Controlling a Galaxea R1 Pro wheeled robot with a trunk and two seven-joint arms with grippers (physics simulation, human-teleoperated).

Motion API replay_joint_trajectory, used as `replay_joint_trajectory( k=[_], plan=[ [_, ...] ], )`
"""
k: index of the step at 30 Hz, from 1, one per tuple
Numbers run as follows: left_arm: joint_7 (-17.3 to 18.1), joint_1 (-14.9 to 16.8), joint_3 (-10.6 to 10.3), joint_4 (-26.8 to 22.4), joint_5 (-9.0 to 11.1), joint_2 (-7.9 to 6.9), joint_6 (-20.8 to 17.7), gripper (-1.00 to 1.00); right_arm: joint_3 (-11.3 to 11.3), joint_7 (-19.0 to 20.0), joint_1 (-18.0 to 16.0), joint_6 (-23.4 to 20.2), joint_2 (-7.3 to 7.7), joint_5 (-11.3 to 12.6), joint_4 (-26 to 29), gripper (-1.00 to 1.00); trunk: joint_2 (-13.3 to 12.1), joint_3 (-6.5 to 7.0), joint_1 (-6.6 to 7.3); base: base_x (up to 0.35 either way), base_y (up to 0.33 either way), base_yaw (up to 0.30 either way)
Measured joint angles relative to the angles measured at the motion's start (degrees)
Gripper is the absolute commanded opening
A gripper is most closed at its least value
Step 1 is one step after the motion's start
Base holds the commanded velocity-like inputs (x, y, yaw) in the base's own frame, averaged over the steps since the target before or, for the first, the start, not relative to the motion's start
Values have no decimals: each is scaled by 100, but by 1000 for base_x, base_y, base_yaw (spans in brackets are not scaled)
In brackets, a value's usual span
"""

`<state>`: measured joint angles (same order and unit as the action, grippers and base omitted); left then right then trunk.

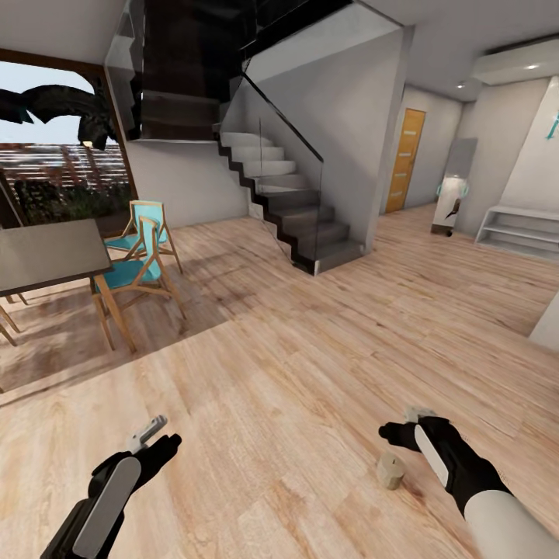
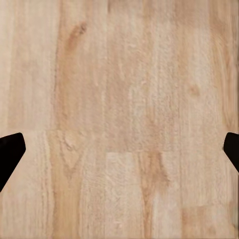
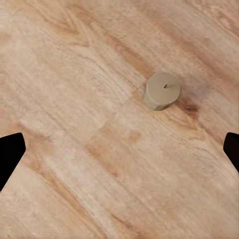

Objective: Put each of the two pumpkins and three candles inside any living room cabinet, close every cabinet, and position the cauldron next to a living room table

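Beige candle (image 1: pixel 391 470) stands upright on the plank floor (image 1: pixel 295 404), just beside the right gripper (image 1: pixel 409 428) — fingers spread, empty. Left gripper (image 1: pixel 152 436) hangs released too. Fetching step, I'd say — next, descend and straddle it.

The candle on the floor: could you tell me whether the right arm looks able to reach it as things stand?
Probably yes: the candle stands upright on bare floor beside the open right gripper, nothing between them.

Both arms low, forward; fingers (image 2: pixel 11 152) spread.
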<state>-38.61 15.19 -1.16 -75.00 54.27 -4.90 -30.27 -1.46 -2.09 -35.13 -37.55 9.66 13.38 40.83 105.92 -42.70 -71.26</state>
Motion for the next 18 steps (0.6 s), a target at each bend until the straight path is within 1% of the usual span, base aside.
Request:
replay_joint_trajectory(
  k=[1, 5, 8, 14, 18],
  plan=[
    [0, 32, 0, 0, 0, 0, -32, 100, -29, 0, -32, 32, -33, 0, -32, 100, 0, 0, 0, 0, 0, 0],
    [2, 162, 0, 0, -3, 0, -159, 100, -31, 0, -161, 157, -163, -2, -160, 100, 0, 0, 0, 0, 0, 0],
    [3, 173, 0, 0, -4, 0, -255, 100, -31, 0, -257, 158, -260, -2, -256, 100, 0, 0, 0, 0, 0, 0],
    [6, 173, 0, 0, -8, 0, -449, 100, -31, 0, -450, 158, -271, -7, -436, 100, 0, 0, 0, 0, 0, 0],
    [6, 173, 0, 0, -9, 0, -517, 100, -31, 0, -551, 158, -271, -7, -437, 100, 0, 0, 0, 5, 0, -4]
  ],
)
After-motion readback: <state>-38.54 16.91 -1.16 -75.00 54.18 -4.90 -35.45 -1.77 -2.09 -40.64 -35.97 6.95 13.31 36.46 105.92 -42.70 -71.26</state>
